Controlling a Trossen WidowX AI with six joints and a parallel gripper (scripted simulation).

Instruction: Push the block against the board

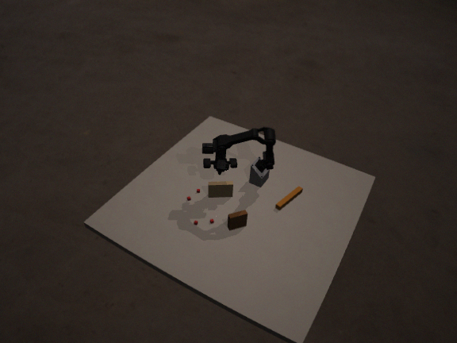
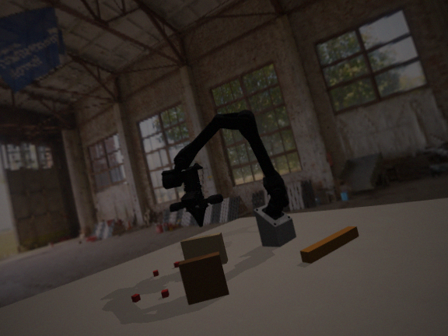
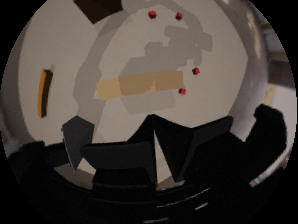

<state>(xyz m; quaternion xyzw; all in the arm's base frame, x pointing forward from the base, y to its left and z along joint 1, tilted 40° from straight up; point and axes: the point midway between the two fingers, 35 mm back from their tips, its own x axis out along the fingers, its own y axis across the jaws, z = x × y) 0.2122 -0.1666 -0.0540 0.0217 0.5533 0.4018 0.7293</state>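
The square block [image 1: 237, 221] [image 2: 204, 279] [image 3: 99, 7] is dark brown and stands upright. The tan board [image 1: 220, 190] [image 2: 202, 245] [image 3: 140, 85] stands on its long edge, between the block and the arm's base side, with a gap to the block. In the exterior view the block partly covers the board. My gripper [image 1: 220, 171] [image 2: 201, 224] [image 3: 150, 117] is shut, empty and pointing down, in the air above the far side of the board. It touches neither part.
An orange bar [image 1: 289, 198] [image 2: 329, 245] [image 3: 45, 94] lies on the pale table top [image 1: 286, 270], right of the arm's grey base [image 1: 259, 177] [image 2: 278, 230]. Several small red cubes lie left of the board and block, one of them a red cube [image 1: 189, 198] [image 3: 196, 71].
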